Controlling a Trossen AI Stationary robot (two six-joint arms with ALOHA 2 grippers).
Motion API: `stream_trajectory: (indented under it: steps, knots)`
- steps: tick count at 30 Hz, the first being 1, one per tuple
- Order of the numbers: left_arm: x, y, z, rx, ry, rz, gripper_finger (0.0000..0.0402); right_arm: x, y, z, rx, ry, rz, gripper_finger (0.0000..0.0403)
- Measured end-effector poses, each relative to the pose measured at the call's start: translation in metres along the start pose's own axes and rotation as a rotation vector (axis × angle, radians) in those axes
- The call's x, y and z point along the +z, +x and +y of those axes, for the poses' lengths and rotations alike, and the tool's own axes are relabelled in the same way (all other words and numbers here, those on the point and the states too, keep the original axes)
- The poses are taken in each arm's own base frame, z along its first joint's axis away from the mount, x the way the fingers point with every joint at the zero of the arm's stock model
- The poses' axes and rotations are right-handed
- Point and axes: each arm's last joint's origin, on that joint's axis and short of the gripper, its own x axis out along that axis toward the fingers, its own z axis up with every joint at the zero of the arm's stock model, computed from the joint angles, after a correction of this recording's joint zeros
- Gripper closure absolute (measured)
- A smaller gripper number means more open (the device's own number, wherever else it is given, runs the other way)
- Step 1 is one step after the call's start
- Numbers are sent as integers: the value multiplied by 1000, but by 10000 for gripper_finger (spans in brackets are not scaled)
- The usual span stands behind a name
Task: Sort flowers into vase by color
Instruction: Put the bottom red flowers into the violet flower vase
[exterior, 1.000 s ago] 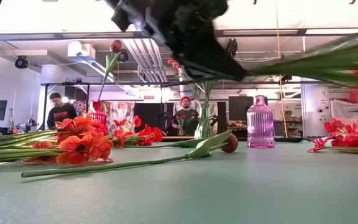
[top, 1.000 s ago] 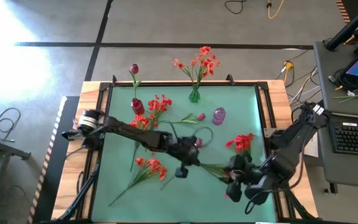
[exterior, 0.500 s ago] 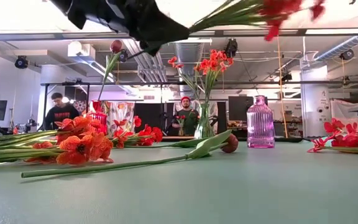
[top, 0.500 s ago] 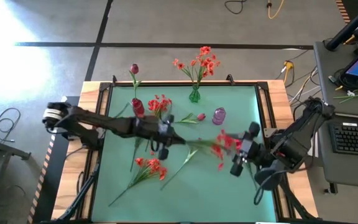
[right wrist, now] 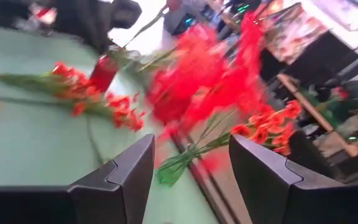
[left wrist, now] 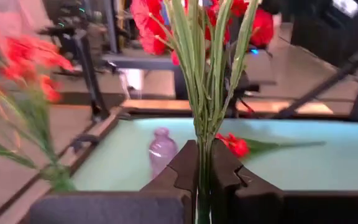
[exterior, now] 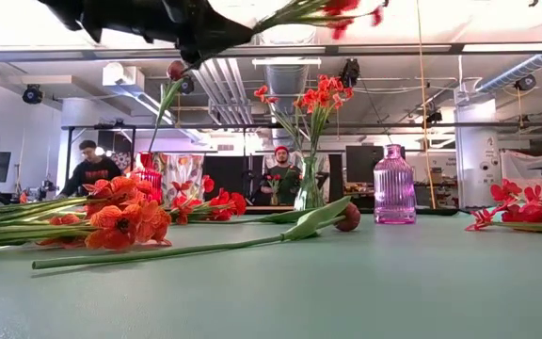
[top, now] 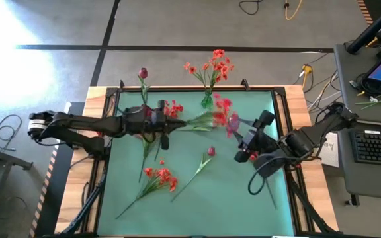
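Note:
My left gripper (top: 170, 124) is shut on a bright red cluster flower (top: 222, 111), held high above the table; its blossoms hover over the purple vase (exterior: 394, 185). My right gripper (top: 251, 135) stands open and empty to the right of the blossoms. A red vase (top: 146, 113) holds a magenta bud (top: 142, 73), and a clear green vase (top: 207, 101) holds orange-red sprays (top: 211, 66). An orange-red spray (top: 161, 177), a magenta bud stem (top: 201, 162) and more red flowers (top: 171, 109) lie flat on the green mat. My left gripper pinches the bundled green stalks (left wrist: 202, 163) of the red cluster near their lower end, between its two fingers. The fingers come level from the table's left and the stalks run on in line with them. The flower is lifted clear, about level, blossoms toward the right.
Another red cluster (exterior: 518, 215) lies on the mat at the right, beneath my right arm. A black frame (top: 197, 89) borders the mat. People stand in the room beyond the table (exterior: 88, 168). The near right part of the mat (top: 243, 205) is bare.
My left gripper has drawn back toward the table's far left and risen, levelling out, carrying the red cluster up from the near middle; its blossoms now hover over the purple vase. My right gripper, open throughout, has moved from the near right toward the far edge and rolled.

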Motion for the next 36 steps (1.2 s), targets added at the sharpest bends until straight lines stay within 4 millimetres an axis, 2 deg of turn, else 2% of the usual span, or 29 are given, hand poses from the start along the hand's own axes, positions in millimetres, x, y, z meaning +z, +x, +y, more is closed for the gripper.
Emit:
stream_trajectory:
  steps: [3,6,11,15,20,25,29,32,36]
  knots:
    - [11,-11,1,2,-5,-56,402,-3,-2,-5,91,51,30,202]
    - [20,-17,1,-3,-11,-120,401,-10,-3,-5,100,109,26,202]
    - [27,-13,-10,-118,-33,-257,401,-29,10,15,111,150,-7,202]
    - [21,2,-21,-159,-55,-315,401,-35,19,33,149,197,-94,202]
    - [10,20,-33,-194,-78,-350,401,-35,26,46,323,302,-298,202]
    - [3,32,-36,-199,-109,-405,401,-42,37,48,407,423,-476,202]
    - [-4,39,-38,-203,-127,-422,401,-51,50,47,451,466,-478,202]
    - [-10,44,-39,-204,-140,-424,401,-50,58,43,421,485,-483,202]
    - [-15,48,-40,-206,-152,-442,401,-47,64,39,492,487,-521,202]
